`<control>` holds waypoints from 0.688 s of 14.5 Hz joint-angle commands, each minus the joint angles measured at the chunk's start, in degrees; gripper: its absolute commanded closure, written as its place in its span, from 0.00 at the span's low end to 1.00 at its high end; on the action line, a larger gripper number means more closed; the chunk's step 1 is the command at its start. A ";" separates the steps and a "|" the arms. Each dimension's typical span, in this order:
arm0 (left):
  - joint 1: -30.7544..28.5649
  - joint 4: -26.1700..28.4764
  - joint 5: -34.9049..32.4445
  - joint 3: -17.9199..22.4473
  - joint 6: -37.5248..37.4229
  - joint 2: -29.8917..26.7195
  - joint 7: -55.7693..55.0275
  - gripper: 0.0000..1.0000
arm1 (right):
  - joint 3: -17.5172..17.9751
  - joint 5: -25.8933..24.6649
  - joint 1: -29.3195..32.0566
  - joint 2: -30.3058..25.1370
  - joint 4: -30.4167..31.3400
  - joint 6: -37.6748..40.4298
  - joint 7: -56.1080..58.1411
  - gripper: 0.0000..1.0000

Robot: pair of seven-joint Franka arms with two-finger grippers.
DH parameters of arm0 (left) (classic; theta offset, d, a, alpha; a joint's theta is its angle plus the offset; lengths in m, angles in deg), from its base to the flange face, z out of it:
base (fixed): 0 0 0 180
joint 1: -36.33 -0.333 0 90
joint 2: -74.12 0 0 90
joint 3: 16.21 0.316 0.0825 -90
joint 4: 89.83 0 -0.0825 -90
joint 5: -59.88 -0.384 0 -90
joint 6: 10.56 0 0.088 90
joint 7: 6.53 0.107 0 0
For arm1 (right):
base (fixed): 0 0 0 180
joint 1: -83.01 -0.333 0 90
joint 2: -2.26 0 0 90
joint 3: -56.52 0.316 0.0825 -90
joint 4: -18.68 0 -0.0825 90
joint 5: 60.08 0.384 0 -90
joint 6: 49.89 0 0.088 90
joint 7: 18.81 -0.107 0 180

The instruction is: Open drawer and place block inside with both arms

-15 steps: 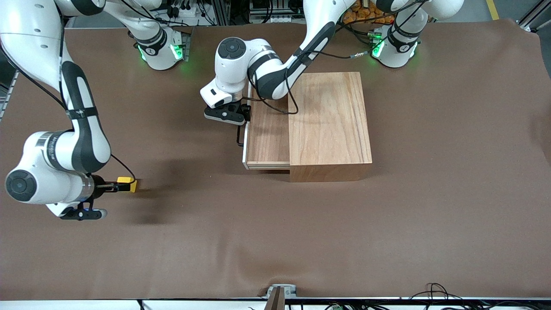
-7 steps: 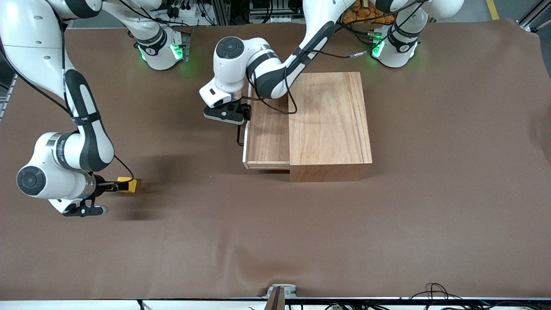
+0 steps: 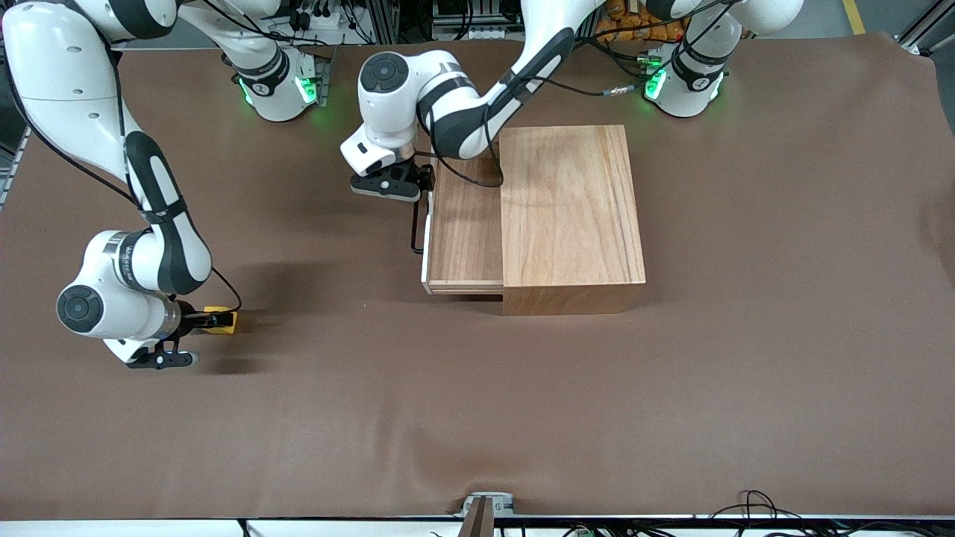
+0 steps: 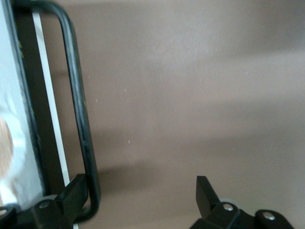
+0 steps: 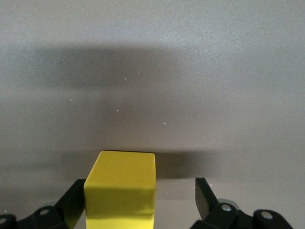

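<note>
The drawer [image 3: 462,231] stands pulled out of the wooden box [image 3: 571,216] toward the right arm's end of the table. Its black wire handle [image 3: 414,233] [image 4: 81,109] runs along the white-edged front panel [image 4: 14,119]. My left gripper [image 3: 421,186] [image 4: 140,183] is open at the end of the handle that is farther from the front camera, and the handle's bend sits just inside one finger [image 4: 74,191]. The yellow block [image 3: 222,320] [image 5: 121,188] rests on the table. My right gripper [image 3: 203,321] [image 5: 140,186] is open around it, one finger [image 5: 76,191] against the block and the other apart from it.
A brown mat [image 3: 477,403] covers the whole table. The box's top is bare wood. The arms' green-lit bases [image 3: 280,89] [image 3: 683,82] stand along the edge farthest from the front camera. A small bracket [image 3: 489,507] sits at the nearest edge.
The right arm's wrist has swung in closer to the block, which has stayed in place. The left arm's wrist has shifted slightly away from the front camera. The drawer has not moved.
</note>
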 commanded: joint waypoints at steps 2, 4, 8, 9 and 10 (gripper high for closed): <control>-0.23 0.40 1.26 0.33 -4.07 -2.54 -0.60 0.00 | 0.75 -1.04 0.84 -0.50 0.70 -0.61 0.28 0.00; -0.41 0.49 1.26 1.81 -7.24 -5.96 -0.24 0.00 | 0.84 -1.04 0.67 -0.41 0.70 -1.05 0.02 0.75; -2.07 0.66 1.09 3.75 -10.41 -11.68 -0.07 0.00 | 0.75 -0.78 0.22 -0.06 0.70 -1.14 -0.07 1.00; -3.12 0.66 1.00 3.84 -10.68 -12.74 -0.15 0.00 | 0.75 -0.78 0.32 -0.06 0.62 -1.14 0.02 1.00; -4.26 0.75 1.09 4.02 -10.77 -14.14 0.02 0.00 | 0.84 -0.78 0.40 -0.06 0.61 -1.22 0.11 1.00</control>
